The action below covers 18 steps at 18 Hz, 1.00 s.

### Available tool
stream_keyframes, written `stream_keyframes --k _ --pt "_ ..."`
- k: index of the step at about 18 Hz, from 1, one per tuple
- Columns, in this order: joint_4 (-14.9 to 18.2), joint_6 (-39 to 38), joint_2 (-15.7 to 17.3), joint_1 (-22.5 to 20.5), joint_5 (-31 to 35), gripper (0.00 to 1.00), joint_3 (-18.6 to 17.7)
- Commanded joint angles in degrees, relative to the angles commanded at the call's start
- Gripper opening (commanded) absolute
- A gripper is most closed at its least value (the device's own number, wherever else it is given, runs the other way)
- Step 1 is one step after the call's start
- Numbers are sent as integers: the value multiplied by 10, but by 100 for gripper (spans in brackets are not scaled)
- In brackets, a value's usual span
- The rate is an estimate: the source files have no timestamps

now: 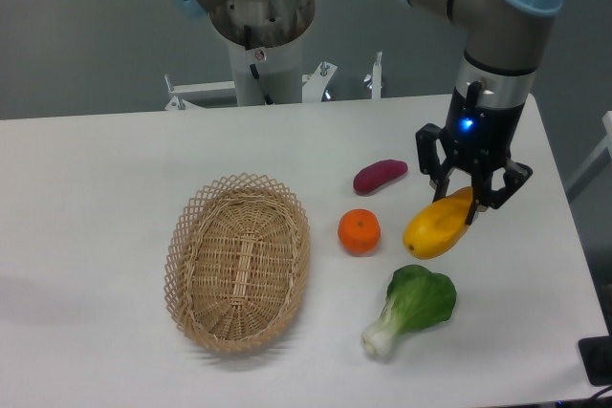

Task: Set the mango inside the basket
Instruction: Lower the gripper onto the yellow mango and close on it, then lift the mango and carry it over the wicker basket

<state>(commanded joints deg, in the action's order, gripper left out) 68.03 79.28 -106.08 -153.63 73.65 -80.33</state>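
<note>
Nearest the camera, at the front right of the white table (96, 160), lies a bok choy (413, 305), its pale stem end pointing forward and its dark green leaves behind. To its left, well apart from it, sits the wicker basket (238, 261), an oval woven bowl with an open lattice rim. Nothing is inside it.

A little farther back, between the basket and my working spot, rests a round orange (359, 231). Just right of it is the mango (437, 228), smooth and yellow-orange, held tilted with its upper end rising toward me.

My gripper (467, 194) comes down over that upper end. My two black fingers stand either side of the fruit's tip, and they look closed against it, and the mango's lower end is lifted clear of the table.

Behind the orange lies a purple sweet potato (380, 176), separate from everything else. At the back stands my arm's grey base column (258, 45).

As I judge it, the task is in its early part: the mango appears grasped, but it is well right of the basket. What remains is carrying it left past the orange and releasing it into the basket.
</note>
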Motion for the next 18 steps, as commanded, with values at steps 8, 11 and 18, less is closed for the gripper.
stream_keyframes --k 8,11,18 --pt "6 -8 21 8 0 36 -25" --pt "7 -25 38 13 3 36 -44" --pt "-49 -172 65 85 12 36 -109"
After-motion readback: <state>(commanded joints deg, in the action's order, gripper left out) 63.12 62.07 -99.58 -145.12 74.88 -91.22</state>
